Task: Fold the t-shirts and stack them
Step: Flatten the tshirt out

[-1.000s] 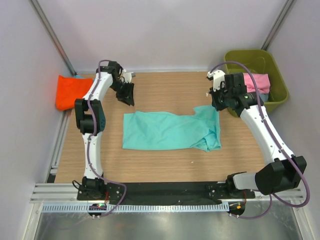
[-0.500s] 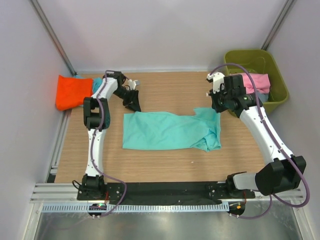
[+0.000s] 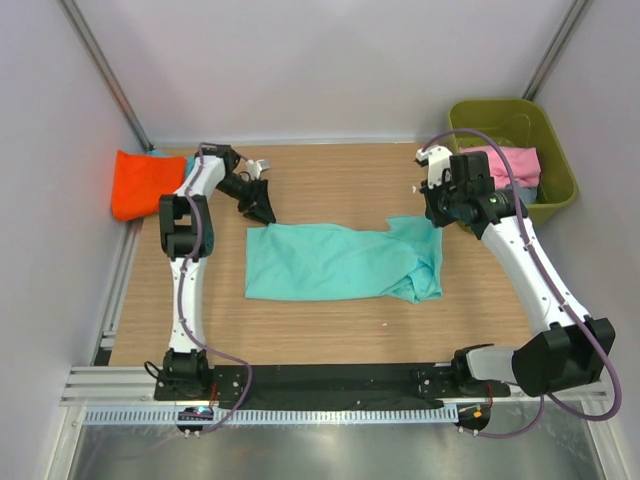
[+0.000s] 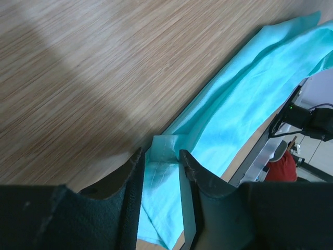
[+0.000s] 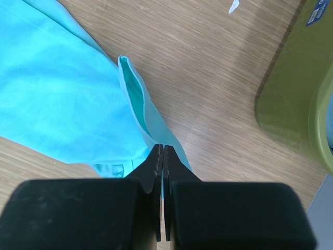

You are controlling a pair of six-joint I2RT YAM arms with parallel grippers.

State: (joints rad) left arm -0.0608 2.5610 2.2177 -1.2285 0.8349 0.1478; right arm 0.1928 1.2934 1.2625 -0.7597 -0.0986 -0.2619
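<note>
A: Status?
B: Early. Teal t-shirt point(image 3: 340, 262) lies mid-table, long and flat, right end bunched. My left gripper point(image 4: 159, 156) is part open, straddling its far-left corner, nothing clamped. Right gripper point(image 5: 162, 149) has its fingers pressed together at the far-right corner, holding it up off the table.
A: Remaining?
B: Orange t-shirt point(image 3: 140, 182) looks folded, far left. Pink t-shirt point(image 3: 515, 163) sits in the bin point(image 3: 556, 200). Teal's folds and stacking not done.

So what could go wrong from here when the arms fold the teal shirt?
1. The left gripper is open around only the very corner of the teal t-shirt; such a small bite may slip out on lifting.
2. The right gripper is shut at a raised fold; if the cloth slips from its fingers, that side may be left behind and the fold go crooked.
</note>
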